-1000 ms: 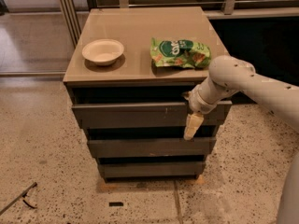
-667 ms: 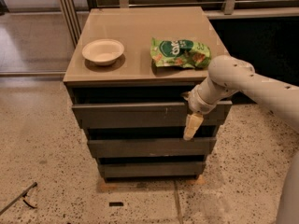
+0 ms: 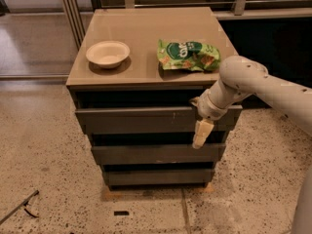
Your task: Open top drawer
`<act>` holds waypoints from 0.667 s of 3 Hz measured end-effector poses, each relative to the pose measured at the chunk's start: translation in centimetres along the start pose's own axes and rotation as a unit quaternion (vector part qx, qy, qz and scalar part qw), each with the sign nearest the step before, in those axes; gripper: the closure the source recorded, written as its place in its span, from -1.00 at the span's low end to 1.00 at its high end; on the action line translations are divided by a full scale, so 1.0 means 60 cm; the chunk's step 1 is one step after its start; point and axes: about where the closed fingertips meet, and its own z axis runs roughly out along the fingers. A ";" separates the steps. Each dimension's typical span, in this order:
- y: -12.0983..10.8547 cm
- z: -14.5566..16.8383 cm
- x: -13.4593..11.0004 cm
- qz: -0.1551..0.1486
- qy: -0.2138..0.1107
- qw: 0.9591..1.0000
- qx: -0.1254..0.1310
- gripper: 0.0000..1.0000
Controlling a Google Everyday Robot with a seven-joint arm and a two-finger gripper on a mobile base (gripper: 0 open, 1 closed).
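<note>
My arm comes in from the right, the forearm sloping up and leftward to a rounded joint near the cabinet's right front corner. From there the wrist turns under, so my gripper points down at a slant. The top drawer sits just under the tan countertop, with a dark band of shadow between them. It is the widest of three flat dark grey fronts and has small pale scratches right of centre. My gripper hangs before its right end, the pale tip crossing the front's lower edge into the dark gap above the middle drawer. The bottom drawer is lower and set further back. Whether the gripper touches the front, I cannot tell, but it is spread (though from here it reads as one pale piece). On top, a pale bowl stands near the left front edge. A green chip bag lies near the right front edge, just above my wrist in this view. Speckled floor spreads in front and to the left. Metal posts rise behind the left rear corner. A thin dark rod lies on the floor at lower left, well apart from the cabinet. A small dark object lies near the base.
</note>
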 end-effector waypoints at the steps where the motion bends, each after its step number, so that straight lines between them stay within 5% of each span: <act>1: 0.020 -0.004 -0.001 0.009 -0.011 1.000 -0.019 -1.00; 2: 0.050 -0.006 0.004 0.022 -0.020 0.999 -0.041 -1.00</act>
